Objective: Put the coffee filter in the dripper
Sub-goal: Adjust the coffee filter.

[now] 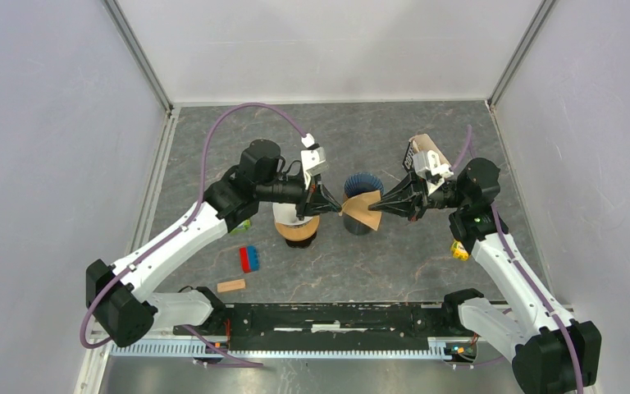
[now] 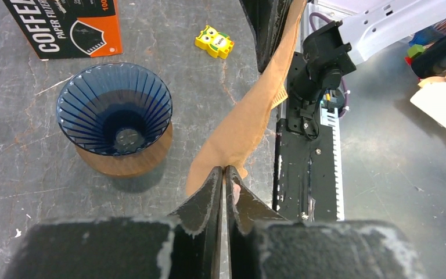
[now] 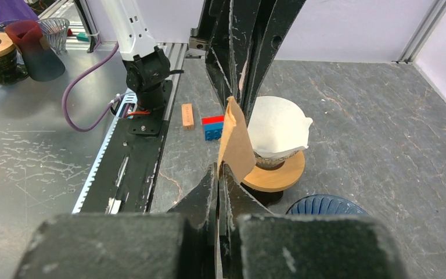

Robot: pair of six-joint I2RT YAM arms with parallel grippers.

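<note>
Near edge of desk [image 1: 377, 263]: 1 wooden block [image 1: 230, 286] and 1 red-and-blue brick [image 1: 249, 258] on the left. 1 yellow toy [image 1: 459, 252] on the right, beside the right arm.

Mid-desk: left hand [image 1: 330, 205] and right hand [image 1: 380, 207] point at each other, tips near but apart. Each is closed down to a thin slit on one brown filter [image 2: 244, 128]: left fingers pinch one end, right fingers pinch the opposite end.
- The filter is folded flat and held off the desk. Its long axis runs left to right between the two hands.
- In the right wrist view it stands nearly on edge, rising from the pinch.
- In the left wrist view it stretches up from the pinch to the other hand.
- Position: just on the near side of the blue dripper [image 2: 93, 93], not inside it.

Drippers, count 2:
- The blue dripper stands upright with its mouth up, nothing in it, and a brown collar at its base.
- The second dripper [image 3: 270, 158] stands under the left hand on a round wooden stand. It holds 1 white filter [image 3: 276, 125].

Filters seen: 2 (1 brown, 1 white).

Far side: 1 box [image 2: 64, 26], orange and black, printed "COFFEE PAPER FILTER", beyond the right hand.
</note>
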